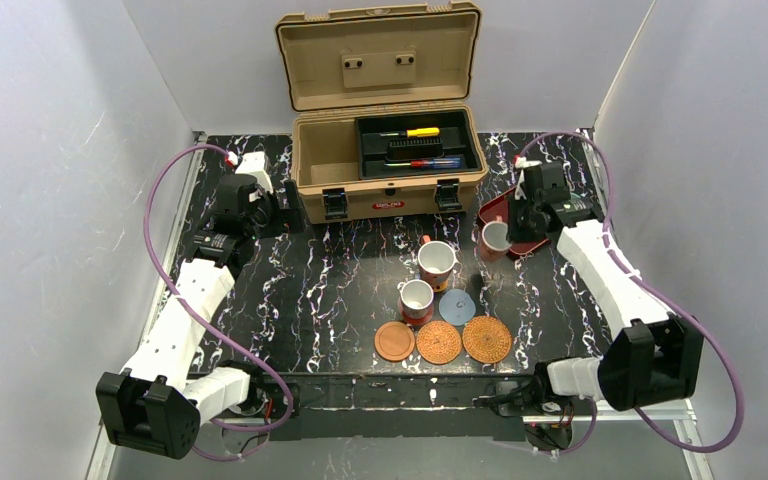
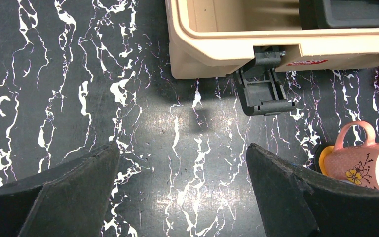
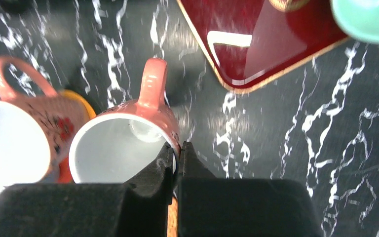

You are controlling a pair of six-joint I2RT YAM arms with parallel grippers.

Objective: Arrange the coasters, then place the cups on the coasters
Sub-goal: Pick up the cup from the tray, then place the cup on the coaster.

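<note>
My right gripper (image 3: 176, 148) is shut on the rim of a reddish cup with a white inside (image 3: 123, 148), one finger inside and one outside. From above, this cup (image 1: 495, 238) hangs at the near-left edge of the dark red tray (image 1: 490, 208), under the right gripper (image 1: 512, 232). A second reddish cup (image 1: 437, 262) stands on an orange coaster (image 3: 79, 98). A third cup (image 1: 416, 298) is beside the blue-grey coaster (image 1: 456, 305). In a row near the front lie a smooth brown coaster (image 1: 394, 341) and two woven coasters (image 1: 438, 342) (image 1: 486, 338). My left gripper (image 2: 182, 153) is open over bare table.
An open tan toolbox (image 1: 390, 160) stands at the back, its latch (image 2: 264, 89) just ahead of my left fingers. A teal cup (image 3: 370, 19) sits at the tray's far side (image 3: 266, 39). Grey walls close in left and right.
</note>
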